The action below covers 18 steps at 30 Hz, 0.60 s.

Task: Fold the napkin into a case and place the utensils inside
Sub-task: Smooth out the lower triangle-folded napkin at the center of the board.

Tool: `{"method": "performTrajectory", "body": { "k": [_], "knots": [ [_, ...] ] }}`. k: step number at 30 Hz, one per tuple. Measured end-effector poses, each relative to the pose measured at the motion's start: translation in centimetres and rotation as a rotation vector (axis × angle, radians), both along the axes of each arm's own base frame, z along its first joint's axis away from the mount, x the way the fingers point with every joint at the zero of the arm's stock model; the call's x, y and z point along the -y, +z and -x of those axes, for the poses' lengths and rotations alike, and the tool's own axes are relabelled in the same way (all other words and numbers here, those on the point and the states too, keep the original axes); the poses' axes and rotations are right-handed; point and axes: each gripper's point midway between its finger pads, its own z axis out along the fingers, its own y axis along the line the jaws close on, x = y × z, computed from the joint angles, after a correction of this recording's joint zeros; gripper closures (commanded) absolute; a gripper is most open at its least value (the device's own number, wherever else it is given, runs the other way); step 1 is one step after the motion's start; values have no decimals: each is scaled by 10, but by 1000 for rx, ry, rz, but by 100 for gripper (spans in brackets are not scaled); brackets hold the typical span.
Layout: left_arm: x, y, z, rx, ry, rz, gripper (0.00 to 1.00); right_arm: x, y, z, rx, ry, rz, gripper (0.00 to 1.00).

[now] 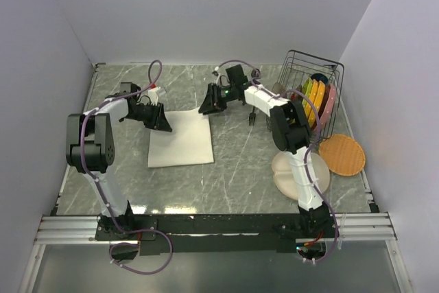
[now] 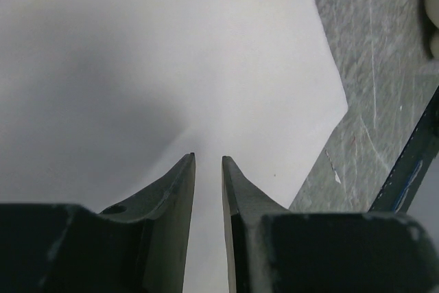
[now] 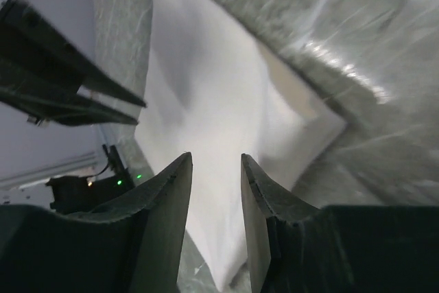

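The left gripper [image 1: 163, 125] holds its dark tapered fingers [image 2: 177, 190] a thin slit apart at the far left corner of the napkin [image 1: 182, 141]; whether they pinch it cannot be told. The smooth cream square lies on the marbled grey table [image 1: 240, 176] with its far right corner buckled up, and the right gripper [image 1: 208, 109] has its jaws wider apart at the far right corner

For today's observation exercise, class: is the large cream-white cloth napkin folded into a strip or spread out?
Spread out: the cream-white cloth napkin lies on the grey marble table, its far right corner buckled up, a broad near-square, no narrow strip.
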Motion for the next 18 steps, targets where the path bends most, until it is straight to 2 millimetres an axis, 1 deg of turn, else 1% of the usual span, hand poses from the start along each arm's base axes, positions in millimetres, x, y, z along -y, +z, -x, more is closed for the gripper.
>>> {"method": "performTrajectory", "body": {
  "k": [2,4,8,9,11,14,18],
  "knots": [
    [0,-6,-1,-33,19,9,72,-14,-3,14,-38,22,-21,57],
    [1,-8,-1,-55,36,20,72,-26,1,22,-57,33,-44,58],
    [2,-6,-6,-81,71,47,74,-53,17,28,-54,45,-113,58],
    [2,-6,-7,-93,80,56,75,-59,20,26,-53,44,-132,58],
    [0,-10,-10,-119,101,69,76,-64,18,19,-46,34,-153,58],
    [-7,-23,-12,-172,140,77,77,-61,-1,13,-88,5,-152,58],
    [-19,-42,-10,-240,179,77,81,-49,-43,5,-158,-36,-115,59]
  ]
}}
